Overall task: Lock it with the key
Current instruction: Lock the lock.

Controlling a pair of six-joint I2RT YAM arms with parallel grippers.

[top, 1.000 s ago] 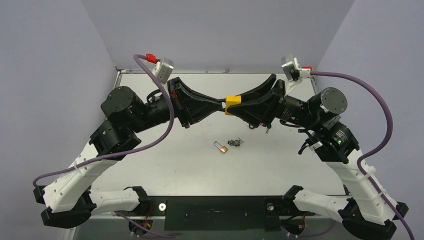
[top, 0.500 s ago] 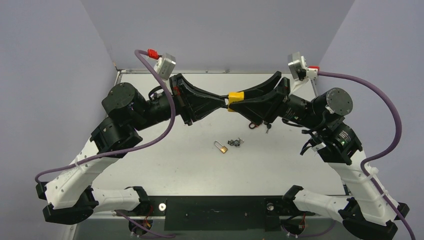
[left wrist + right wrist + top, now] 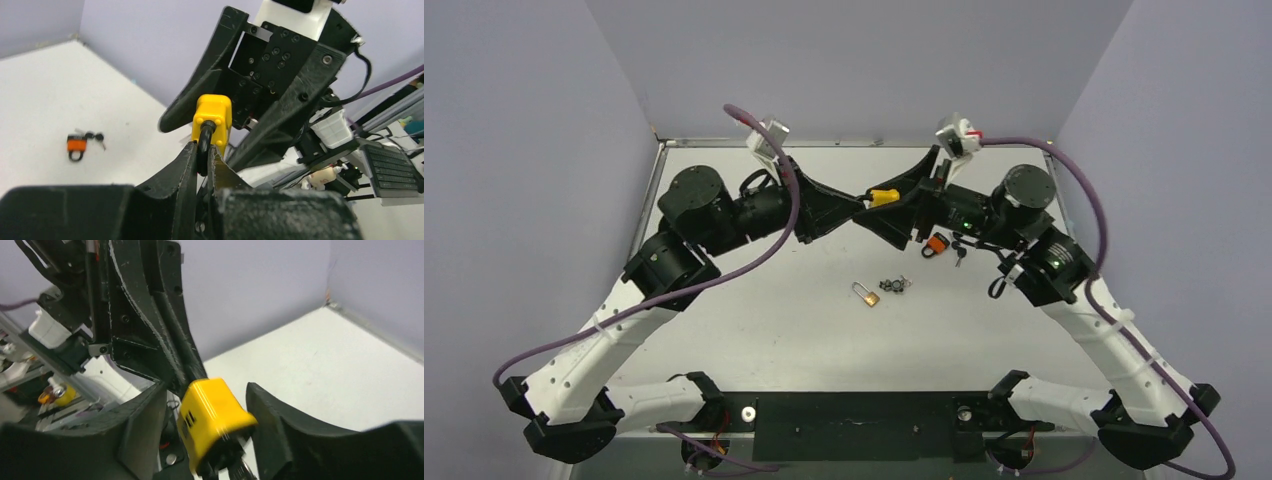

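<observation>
A yellow padlock (image 3: 884, 197) hangs in mid-air over the back of the table, between my two grippers. My left gripper (image 3: 862, 201) is shut on its black shackle (image 3: 205, 145), with the yellow body (image 3: 212, 120) standing out beyond the fingertips (image 3: 190, 150). My right gripper (image 3: 205, 390) is open, and the yellow body (image 3: 212, 415) sits between its spread fingers (image 3: 270, 410). A blurred metal key or ring (image 3: 242, 471) shows at the body's lower end. The right gripper also shows in the top view (image 3: 902, 203).
An orange padlock (image 3: 936, 244) with dark keys (image 3: 959, 254) lies on the table under the right arm; it also shows in the left wrist view (image 3: 76, 146). A small brass padlock (image 3: 869, 295) and a black key bunch (image 3: 894, 285) lie mid-table.
Both arms shifted. The right wrist rolled and swung left, and its jaws now stand apart around the yellow body. The orange padlock has come into view beneath it.
</observation>
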